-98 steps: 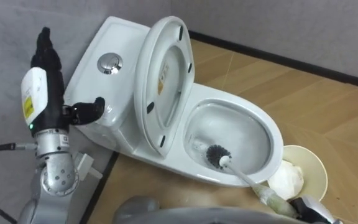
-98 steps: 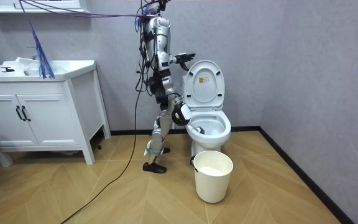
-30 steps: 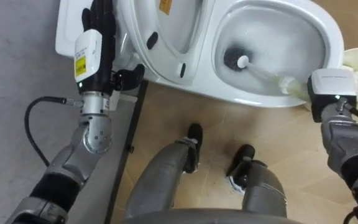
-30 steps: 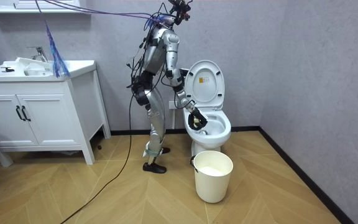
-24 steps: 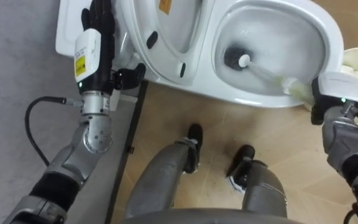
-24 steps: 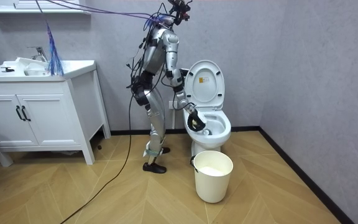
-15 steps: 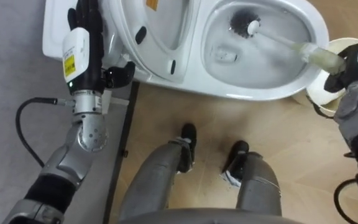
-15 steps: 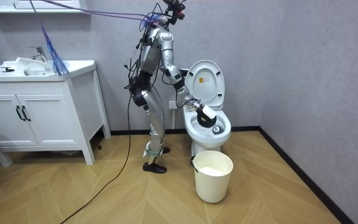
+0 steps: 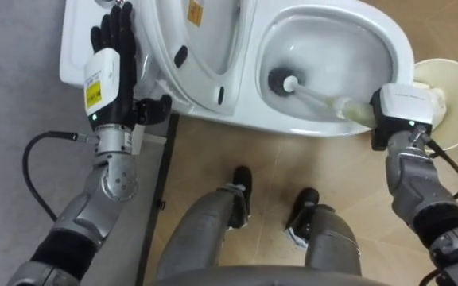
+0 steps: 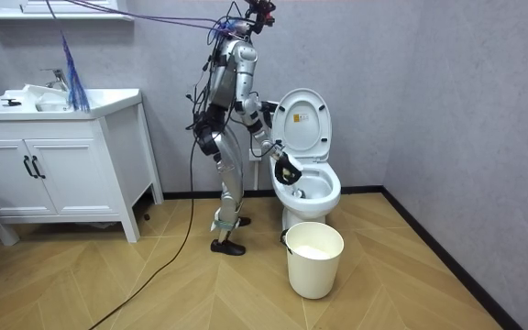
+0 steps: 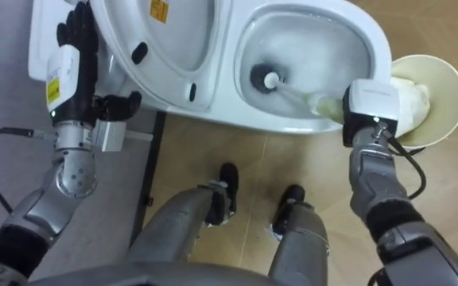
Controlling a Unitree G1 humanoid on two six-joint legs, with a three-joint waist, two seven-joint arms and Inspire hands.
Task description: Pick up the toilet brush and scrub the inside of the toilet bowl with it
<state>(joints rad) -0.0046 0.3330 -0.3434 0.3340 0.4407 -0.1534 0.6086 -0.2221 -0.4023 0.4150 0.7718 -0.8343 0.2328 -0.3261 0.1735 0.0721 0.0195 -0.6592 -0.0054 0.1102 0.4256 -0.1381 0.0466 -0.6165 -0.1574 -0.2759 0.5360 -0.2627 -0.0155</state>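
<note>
Left eye view: toilet brush (image 9: 318,98) down in the toilet (image 9: 324,127) bowl.
Right hand (image 9: 402,119) grips its handle at the bowl's right edge; left hand (image 9: 111,49) lies straight-fingered over the tank (image 9: 74,48). Room view: the robot stands bent beside the toilet.

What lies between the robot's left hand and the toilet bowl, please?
In the left eye view, the raised seat and lid stand between the left hand and the bowl with the brush in it.
</note>
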